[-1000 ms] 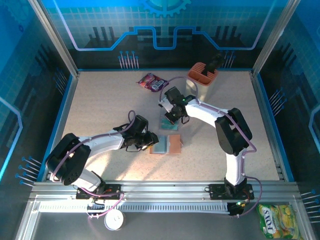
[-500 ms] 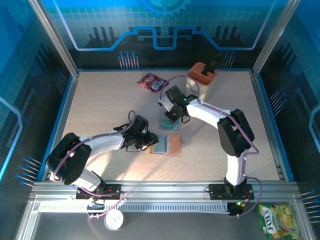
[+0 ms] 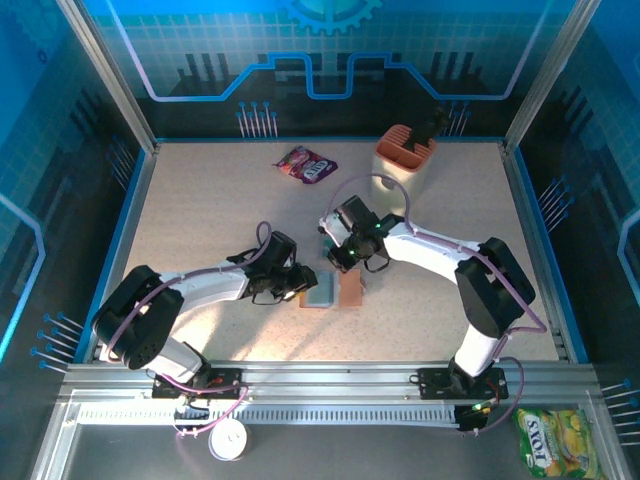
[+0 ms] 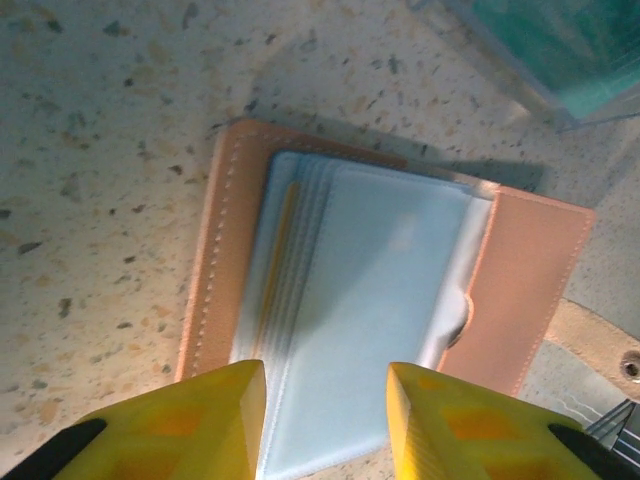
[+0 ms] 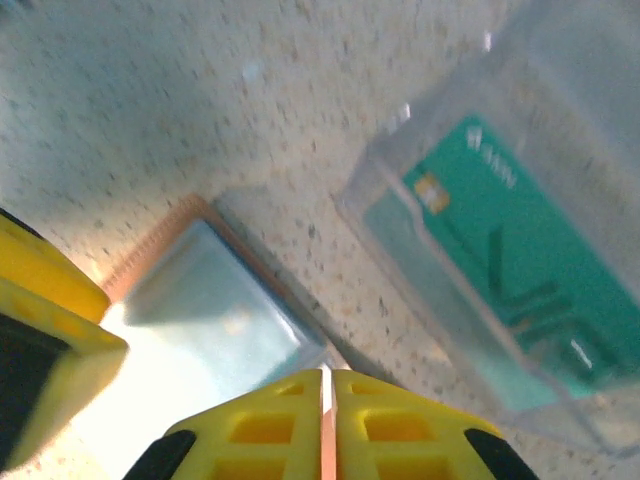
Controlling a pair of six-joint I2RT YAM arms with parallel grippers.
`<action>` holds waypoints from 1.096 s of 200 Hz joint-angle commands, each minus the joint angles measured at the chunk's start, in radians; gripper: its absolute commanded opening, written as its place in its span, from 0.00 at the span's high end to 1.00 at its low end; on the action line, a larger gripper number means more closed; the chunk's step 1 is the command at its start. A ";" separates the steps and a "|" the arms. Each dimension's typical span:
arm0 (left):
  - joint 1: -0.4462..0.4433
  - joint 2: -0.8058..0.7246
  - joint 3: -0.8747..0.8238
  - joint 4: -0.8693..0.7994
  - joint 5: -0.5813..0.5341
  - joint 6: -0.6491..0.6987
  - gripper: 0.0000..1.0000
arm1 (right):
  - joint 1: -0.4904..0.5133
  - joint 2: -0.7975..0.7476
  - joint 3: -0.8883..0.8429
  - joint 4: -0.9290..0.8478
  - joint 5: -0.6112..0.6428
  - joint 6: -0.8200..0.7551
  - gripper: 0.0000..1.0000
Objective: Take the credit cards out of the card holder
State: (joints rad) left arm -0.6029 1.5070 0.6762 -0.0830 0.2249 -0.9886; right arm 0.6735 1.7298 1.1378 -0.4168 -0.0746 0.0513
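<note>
Nearest the arm bases, the left gripper [image 4: 325, 405] hangs over the left end of the holder [image 4: 520, 290], which lies open and flat on the desk [image 3: 200, 210]. Its fingers [image 4: 200, 425] are parted, with the grey-blue pockets [image 4: 370, 330] running between them. Whether they press on the pockets or only hover, I cannot tell.

A thin orange-tan edge [image 4: 280, 250] shows in the left pockets, so by my reading at least one card is still inside.

Just beyond the holder, the right gripper [image 5: 327, 385] points down at the holder's far corner. Its fingers are all but closed, with only a hairline slit and nothing visibly between them.

Beside it a teal card [image 5: 500, 270] lies in a clear case [image 5: 390, 180], out of the holder, so the job looks part done, with more pulling left.

Room is tight in one spot: both grippers crowd the holder, and the case sits just past it. Open desk lies left and right of the holder, well clear of the blue rim.

At the far side, the packet [image 3: 306, 165] and the caddy [image 3: 403, 158] stand well apart from the work.
</note>
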 commanded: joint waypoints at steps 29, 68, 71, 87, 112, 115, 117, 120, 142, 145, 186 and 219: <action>0.006 -0.013 -0.018 -0.006 0.020 0.011 0.63 | -0.021 -0.014 -0.092 0.088 0.078 0.067 0.89; 0.007 -0.010 -0.020 -0.001 0.018 0.013 0.63 | -0.060 0.016 -0.099 0.144 0.107 0.088 0.89; 0.008 -0.011 -0.020 -0.001 0.018 0.012 0.63 | -0.062 0.018 -0.098 0.147 0.109 0.087 0.89; 0.007 -0.013 -0.021 -0.001 0.019 0.010 0.63 | -0.076 0.031 -0.092 0.163 0.114 0.085 0.89; 0.008 -0.010 -0.021 -0.003 0.017 0.011 0.63 | -0.092 0.046 -0.079 0.173 0.116 0.077 0.90; 0.007 -0.009 -0.020 -0.004 0.017 0.011 0.63 | -0.093 0.046 -0.079 0.174 0.115 0.077 0.90; 0.008 -0.009 -0.020 -0.003 0.017 0.011 0.63 | -0.093 0.046 -0.078 0.174 0.115 0.075 0.90; 0.007 -0.008 -0.020 -0.003 0.016 0.011 0.63 | -0.093 0.047 -0.078 0.174 0.113 0.074 0.90; 0.006 -0.004 -0.015 -0.007 0.015 0.011 0.63 | -0.098 0.046 -0.076 0.182 0.122 0.068 0.90; 0.007 -0.004 -0.015 -0.008 0.015 0.011 0.63 | -0.100 0.046 -0.075 0.182 0.120 0.069 0.90; 0.007 0.003 -0.009 -0.012 0.012 0.016 0.63 | -0.098 -0.003 -0.069 0.153 0.079 0.086 0.90; 0.009 0.000 -0.005 -0.017 -0.010 0.026 0.66 | -0.063 -0.073 -0.079 0.127 0.021 0.145 0.87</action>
State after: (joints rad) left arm -0.6029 1.5070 0.6655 -0.0814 0.2245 -0.9874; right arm 0.5880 1.7309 1.0473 -0.2646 0.0051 0.1398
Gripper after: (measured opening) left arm 0.346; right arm 0.119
